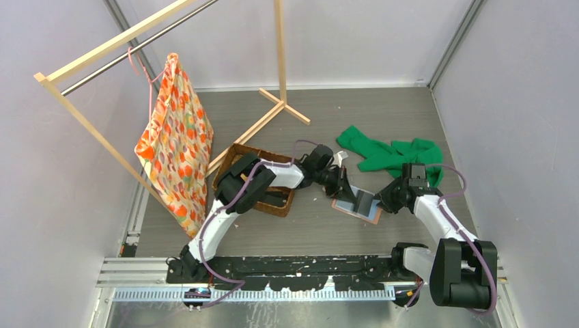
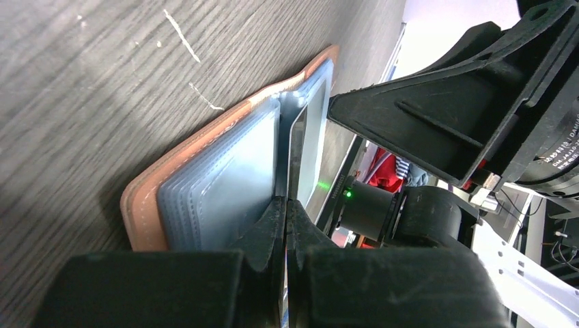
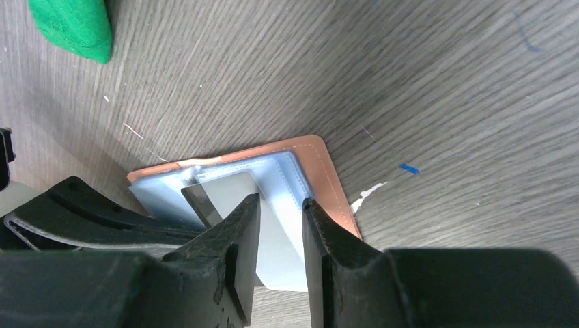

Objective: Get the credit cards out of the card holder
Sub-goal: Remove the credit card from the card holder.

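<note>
The salmon-pink card holder [image 1: 355, 211] lies open on the table, its grey sleeve panels facing up [image 3: 300, 178]. My left gripper [image 1: 349, 195] is at its left edge and shut on a thin credit card [image 2: 295, 147], which stands up on edge out of the sleeves. The card's light face with a dark stripe shows in the right wrist view [image 3: 222, 191]. My right gripper [image 1: 384, 199] is at the holder's right side. It is a little open [image 3: 281, 200], with the jaws just over the grey sleeves and the card between them.
A brown woven basket [image 1: 235, 154] sits under my left arm. A green cloth [image 1: 392, 154] lies behind the holder on the right. An orange patterned bag [image 1: 174, 147] hangs on a wooden rack [image 1: 280, 96] at the back left.
</note>
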`<action>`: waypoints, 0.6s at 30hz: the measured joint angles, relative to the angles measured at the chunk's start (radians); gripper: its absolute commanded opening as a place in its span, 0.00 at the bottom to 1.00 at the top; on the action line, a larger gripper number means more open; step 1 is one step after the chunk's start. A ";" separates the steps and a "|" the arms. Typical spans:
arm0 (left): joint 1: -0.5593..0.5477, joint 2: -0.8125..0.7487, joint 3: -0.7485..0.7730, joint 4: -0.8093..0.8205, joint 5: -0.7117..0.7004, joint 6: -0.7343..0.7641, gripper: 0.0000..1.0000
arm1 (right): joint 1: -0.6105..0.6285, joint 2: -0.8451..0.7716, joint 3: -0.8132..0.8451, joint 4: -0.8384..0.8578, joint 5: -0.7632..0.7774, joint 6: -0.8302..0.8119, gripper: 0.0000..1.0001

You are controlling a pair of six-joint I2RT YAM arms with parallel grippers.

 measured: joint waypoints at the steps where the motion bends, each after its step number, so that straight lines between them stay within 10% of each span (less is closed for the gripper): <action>1: 0.003 -0.003 0.000 -0.005 0.000 0.003 0.01 | -0.001 0.003 -0.002 0.007 -0.005 0.001 0.34; 18: 0.030 -0.009 0.085 -0.166 0.037 0.108 0.01 | -0.001 0.022 -0.013 0.068 -0.026 0.002 0.34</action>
